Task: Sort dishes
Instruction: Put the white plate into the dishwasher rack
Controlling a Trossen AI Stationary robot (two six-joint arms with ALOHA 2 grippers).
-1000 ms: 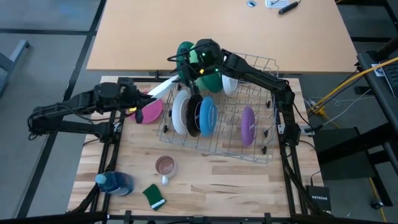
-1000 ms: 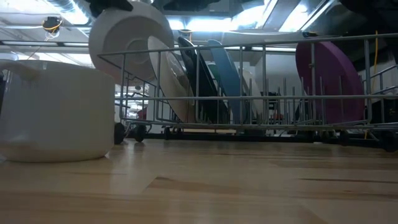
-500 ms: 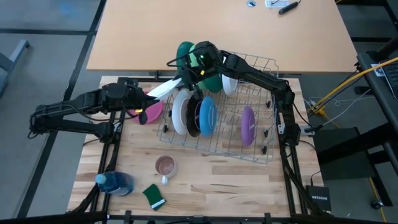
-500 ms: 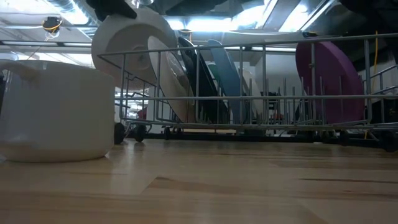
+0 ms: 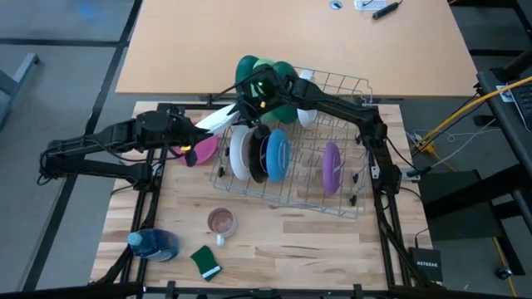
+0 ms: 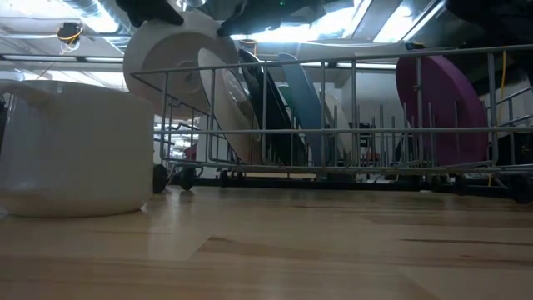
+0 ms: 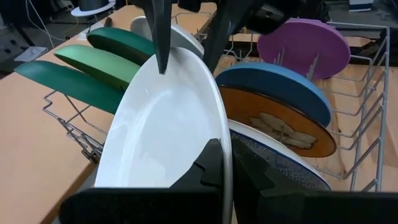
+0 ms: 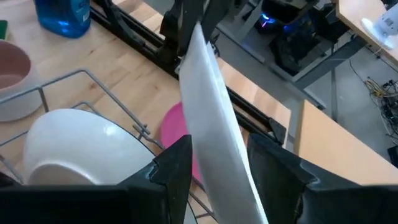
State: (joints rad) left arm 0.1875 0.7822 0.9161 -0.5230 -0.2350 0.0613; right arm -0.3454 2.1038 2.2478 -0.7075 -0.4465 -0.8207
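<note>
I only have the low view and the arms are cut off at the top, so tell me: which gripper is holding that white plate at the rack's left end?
Observer: The left gripper is holding it, shut on the white plate at its rim.
Operator: Where's the other gripper?
Observer: The right gripper is at the plate's opposite edge, with its fingers open on either side of it, not clamped.
Operator: Is anything below the plate?
Observer: A pink plate lies flat on the table just outside the rack, partly beneath the white plate.
</note>
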